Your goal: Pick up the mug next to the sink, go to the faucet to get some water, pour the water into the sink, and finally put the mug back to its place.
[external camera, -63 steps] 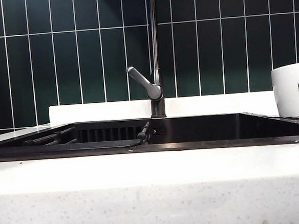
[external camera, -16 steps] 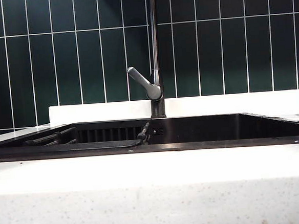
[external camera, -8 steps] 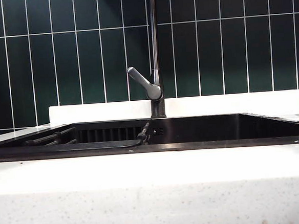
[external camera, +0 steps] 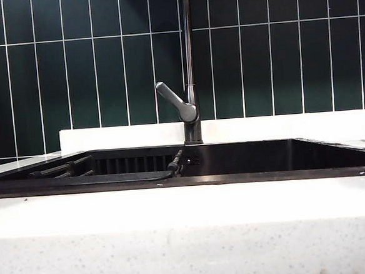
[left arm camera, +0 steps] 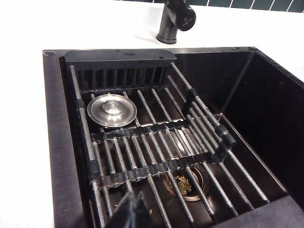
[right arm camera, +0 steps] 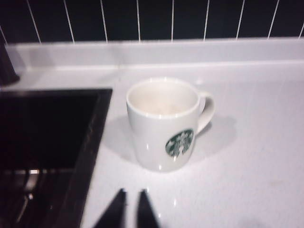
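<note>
Left gripper (left arm camera: 134, 209): pressed closed, empty, hanging over the near part of the sink's left half.
Sink (external camera: 279, 175): one black basin, mid-scene; a roll-up rack (left arm camera: 156, 142) lies across its left part, with one metal stopper (left arm camera: 111, 110) on the rods and one open drain (left arm camera: 183, 183) nearer, some debris in it.
Faucet (external camera: 189, 67): one, at the sink's far edge, lever slanting left; no water seen running.
Mug (right arm camera: 164, 123): one, upright on the white counter (right arm camera: 247, 166) just right of the sink, handle turned away from the basin, apparently empty.
Right gripper (right arm camera: 130, 197): tips nearly together with a thin gap, holding nothing, apart from the mug on its near side.
Progress: judged finished or nearly so — the mug stands in its place, released; at most, pulling the right arm away is left.
</note>
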You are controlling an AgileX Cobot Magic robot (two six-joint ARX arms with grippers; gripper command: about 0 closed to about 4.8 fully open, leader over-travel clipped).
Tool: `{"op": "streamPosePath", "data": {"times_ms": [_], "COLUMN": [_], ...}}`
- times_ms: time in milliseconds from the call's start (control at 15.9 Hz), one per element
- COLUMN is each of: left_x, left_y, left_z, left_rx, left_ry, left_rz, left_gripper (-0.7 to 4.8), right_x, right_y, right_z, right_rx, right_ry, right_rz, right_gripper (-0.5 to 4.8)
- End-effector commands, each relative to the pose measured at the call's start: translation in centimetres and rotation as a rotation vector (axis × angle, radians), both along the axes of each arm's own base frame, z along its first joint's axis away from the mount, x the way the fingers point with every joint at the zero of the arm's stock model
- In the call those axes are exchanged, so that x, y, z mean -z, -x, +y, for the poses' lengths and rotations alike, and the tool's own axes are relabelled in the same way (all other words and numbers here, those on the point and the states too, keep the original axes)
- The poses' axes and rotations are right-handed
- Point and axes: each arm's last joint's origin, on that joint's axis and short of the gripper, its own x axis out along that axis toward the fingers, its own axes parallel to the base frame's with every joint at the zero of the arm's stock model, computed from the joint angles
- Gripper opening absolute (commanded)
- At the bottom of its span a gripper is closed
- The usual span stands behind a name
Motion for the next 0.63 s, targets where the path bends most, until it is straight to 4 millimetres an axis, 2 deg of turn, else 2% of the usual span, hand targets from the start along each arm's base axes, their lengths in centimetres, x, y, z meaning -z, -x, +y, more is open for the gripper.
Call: {"op": "streamPosePath", "data": {"times_ms": [63,189,630], "left_x": [-0.1,0.0,0.2], "left_y": [0.0,0.0,0.1], "left_z": [0.0,0.0,0.0], "left_rx": [0.000,0.000,0.000], "left_ry": [0.001,-0.001,-0.006], "left_rz": [-0.007,0.002,0.024], "left_gripper": [-0.04,-0.04,-0.04], "right_x": [0.4,1.2,3.8], "right_y": [0.2,0.1,0.6], "right_z": [-0.1,-0.2,-0.1], "right_rx": [0.037,0.080,0.070], "right_ry": [-0.017,-0.061,-0.081], "right_rz": [0.047,0.067,-0.020], "right_gripper": [-0.03,-0.02,-0.02]}}
